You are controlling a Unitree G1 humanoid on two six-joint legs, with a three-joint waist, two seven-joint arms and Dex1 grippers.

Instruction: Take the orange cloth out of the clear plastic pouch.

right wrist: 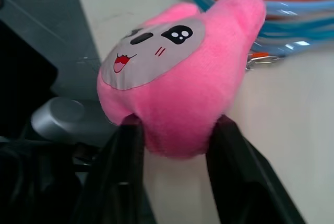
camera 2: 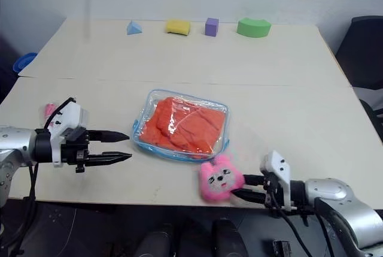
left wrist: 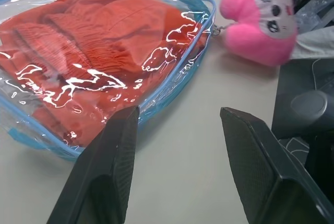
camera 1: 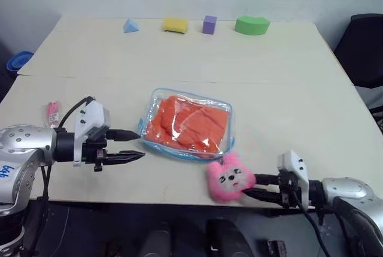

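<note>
R gripper (camera 1: 256, 186) clamped on bunny (camera 1: 230, 177), L gripper (camera 1: 133, 145) apart beside pouch (camera 1: 187, 124)

L fingers (left wrist: 112, 166) spread, nothing between them, hovering level over table (camera 1: 281, 89) w/ tips pointing at pouch's near edge, just short of it, not touching. Pouch lies flat just ahead of L tips; cloth (camera 1: 188, 123) is inside it, folded, filling most of it, zipper edge blue. R fingers (right wrist: 123, 164) pinch bunny's lower end from both sides at table's front edge; bunny sits right past R tips, its ear close to pouch's corner, touching or not I can't tell. Small pink packet (camera 1: 53, 113) lies behind L wrist. Far beyond both hands, 4 foam blocks (camera 1: 209, 24) in a row by the back edge
</note>
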